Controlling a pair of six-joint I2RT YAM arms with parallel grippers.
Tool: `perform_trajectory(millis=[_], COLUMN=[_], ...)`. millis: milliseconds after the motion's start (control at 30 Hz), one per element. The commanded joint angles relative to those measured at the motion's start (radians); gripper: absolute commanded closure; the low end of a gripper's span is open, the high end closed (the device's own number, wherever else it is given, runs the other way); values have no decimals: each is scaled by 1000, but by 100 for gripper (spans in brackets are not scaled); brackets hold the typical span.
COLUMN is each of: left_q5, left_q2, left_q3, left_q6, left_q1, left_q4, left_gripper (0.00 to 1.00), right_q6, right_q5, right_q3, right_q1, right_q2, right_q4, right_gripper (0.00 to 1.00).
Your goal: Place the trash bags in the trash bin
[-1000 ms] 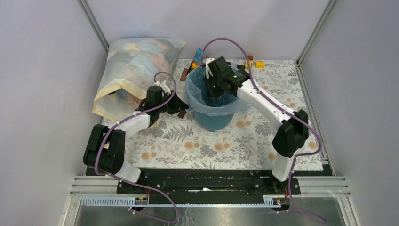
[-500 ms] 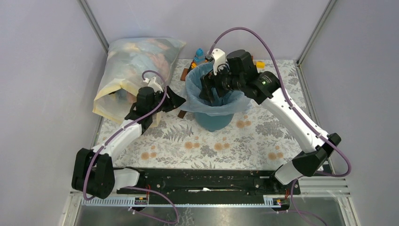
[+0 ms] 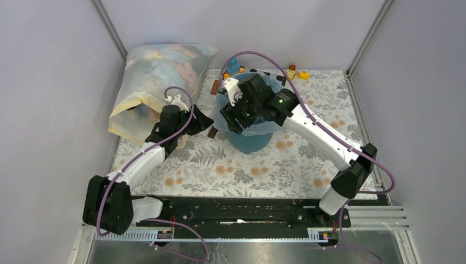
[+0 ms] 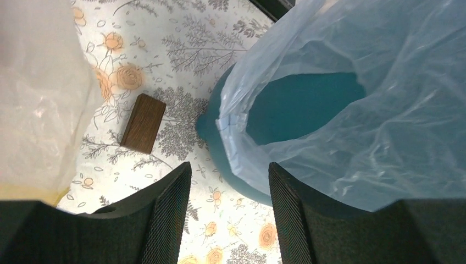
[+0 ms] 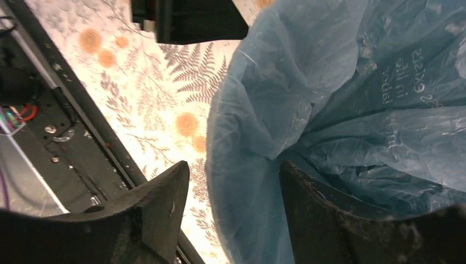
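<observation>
Crinkly blue bag [image 4: 384,137] lines teal bin [image 4: 308,104]; left claw [image 4: 228,181] and right claw [image 5: 233,181] gape, gripping nothing.

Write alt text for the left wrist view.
Pale blue trash bag draped over the rim of the teal trash bin, mouth open. The open left gripper frames the bin's side; a wooden block lies beside it on floral cloth.

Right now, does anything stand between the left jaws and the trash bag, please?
Nothing visible does: the open jaws face the trash bag draped over the trash bin directly; the wooden block lies off to one side.
</observation>
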Motion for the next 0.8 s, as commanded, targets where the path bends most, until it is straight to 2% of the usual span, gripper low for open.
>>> perform_trajectory(millis=[0, 133, 300, 433, 700, 767], left_q5=[-20, -40, -66, -83, -99, -101], left_q2=[-32, -86, -147, -187, -238, -242], left_q3=[-35, -47, -58, -72, -89, -92], left_q6=[16, 22, 19, 11, 5, 2], left_q1=[-3, -2, -3, -3, -2, -3], left_q4=[53, 58, 44, 41, 42, 45], left_gripper=[43, 43, 43, 42, 41, 41], right_q6=[-29, -24, -19, -13, -36, -59], right_q5=[110, 168, 250, 319, 516, 506], right_q3=[13, 26, 12, -17, -54, -63], right_q1=[21, 22, 23, 23, 22, 22], right_q2=[36, 62, 48, 24, 23, 30], right_q4=[-45, -62, -44, -17, -2, 29], right_gripper=[36, 55, 66, 80, 88, 88])
